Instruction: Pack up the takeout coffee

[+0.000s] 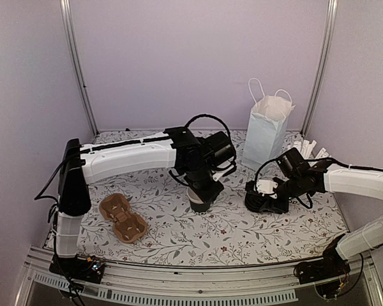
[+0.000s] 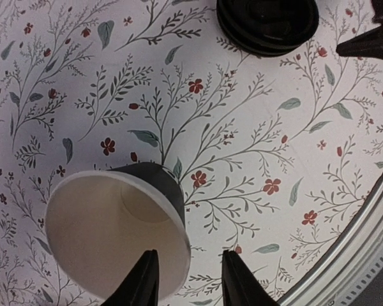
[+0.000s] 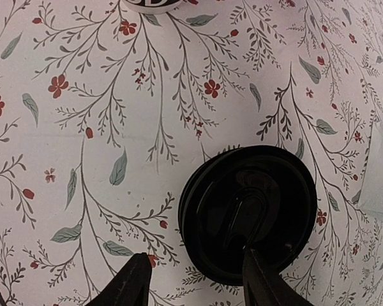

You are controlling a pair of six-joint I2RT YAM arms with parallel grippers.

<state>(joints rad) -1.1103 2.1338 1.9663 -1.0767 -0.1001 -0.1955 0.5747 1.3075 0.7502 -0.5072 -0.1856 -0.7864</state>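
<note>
Straddling the rim: the left pincer [image 2: 188, 255] stands narrowly open; one finger hangs over the white inside of the cup [image 2: 115, 236], the other outside its black wall; contact I cannot tell
Cup: upright on the worktop [image 2: 255, 127], empty, unlidded
Lid: the lid [image 3: 249, 213] lies flat near the cup, apart from it
Right pincer: the right pincer [image 3: 196, 255] is half open, holding nothing; one finger sits over the lid, one beside it
Bag: the pale-blue bag [image 1: 265, 137] stands well apart, at the far side
Risk, cup: a one-wall pinch could dent the paper or tip the light cup
Risk, lid: lying flat, it may skid away instead of lifting
</note>
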